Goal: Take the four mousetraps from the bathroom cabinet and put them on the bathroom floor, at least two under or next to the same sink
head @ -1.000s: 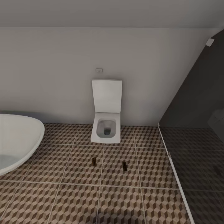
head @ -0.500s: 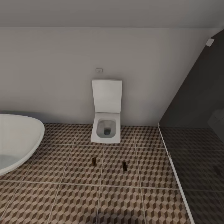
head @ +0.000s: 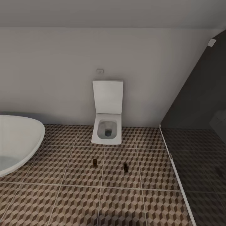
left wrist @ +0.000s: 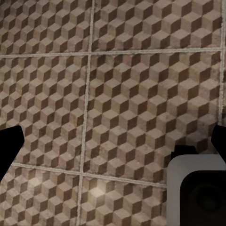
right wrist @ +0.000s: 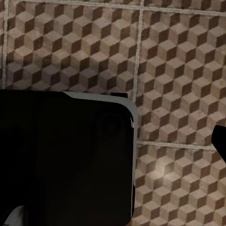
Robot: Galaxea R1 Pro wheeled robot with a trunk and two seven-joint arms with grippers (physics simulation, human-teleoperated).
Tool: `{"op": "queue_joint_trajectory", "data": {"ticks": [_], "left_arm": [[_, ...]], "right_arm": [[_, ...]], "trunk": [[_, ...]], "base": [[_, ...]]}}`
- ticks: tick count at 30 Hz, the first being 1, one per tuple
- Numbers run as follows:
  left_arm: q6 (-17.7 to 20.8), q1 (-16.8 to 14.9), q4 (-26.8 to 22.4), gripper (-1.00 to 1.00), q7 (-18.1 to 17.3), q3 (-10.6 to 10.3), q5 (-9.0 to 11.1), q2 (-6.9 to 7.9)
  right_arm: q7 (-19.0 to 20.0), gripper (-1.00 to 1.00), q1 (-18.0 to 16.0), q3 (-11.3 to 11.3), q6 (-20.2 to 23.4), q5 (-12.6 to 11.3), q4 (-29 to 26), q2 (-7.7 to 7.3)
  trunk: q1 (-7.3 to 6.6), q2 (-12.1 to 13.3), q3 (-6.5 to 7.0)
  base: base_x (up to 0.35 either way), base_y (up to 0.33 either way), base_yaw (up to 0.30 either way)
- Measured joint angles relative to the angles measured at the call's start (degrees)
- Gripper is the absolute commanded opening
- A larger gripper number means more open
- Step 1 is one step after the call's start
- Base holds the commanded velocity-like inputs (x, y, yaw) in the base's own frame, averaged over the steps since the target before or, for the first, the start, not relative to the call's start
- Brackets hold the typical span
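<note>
Two mousetraps lie on the bathroom floor (head: pixel 78 201) in front of the toilet, one on the left (head: pixel 94 162) and one on the right (head: pixel 126 167), both small, tan and dark. The cabinet is out of view. My left gripper (left wrist: pixel 113 146) hangs over the cube-patterned tiles (left wrist: pixel 132 94), open, with its dark fingertips (left wrist: pixel 9 150) at the picture's two sides and nothing between them. My right gripper (right wrist: pixel 115 143) also hangs over the tiles (right wrist: pixel 179 61). One fingertip (right wrist: pixel 220 141) stands far out at the edge, so it reads as open and empty.
A white wall-hung toilet (head: pixel 107 128) with its lid up stands at the back wall. A white rounded basin (head: pixel 18 141) juts in from the left. A dark glass partition (head: pixel 201 103) with a pale floor rail closes off the right. A black-and-grey part of my body (right wrist: pixel 66 155) shows below the grippers.
</note>
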Motion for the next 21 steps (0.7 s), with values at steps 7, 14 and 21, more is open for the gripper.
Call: {"op": "queue_joint_trajectory", "data": {"ticks": [7, 14, 21], "left_arm": [[0.0, 0.0, 0.0, 1.0, 0.0, 0.0, 0.0, 0.0], [0.0, 0.0, 0.0, 1.0, 0.0, 0.0, 0.0, 0.0], [0.0, 0.0, 0.0, 1.0, 0.0, 0.0, 0.0, 0.0]], "right_arm": [[0.0, 1.0, 0.0, 0.0, 0.0, 0.0, -0.01, 0.0], [0.0, 1.0, 0.0, 0.0, 0.0, 0.0, -0.02, 0.0], [0.0, 1.0, 0.0, -0.01, 0.0, 0.0, -0.02, 0.0]], "trunk": [[0.0, 0.0, 0.0], [0.0, 0.0, 0.0], [0.0, 0.0, 0.0]], "base": [[0.0, 0.0, 0.0], [0.0, 0.0, 0.0], [0.0, 0.0, 0.0]]}}
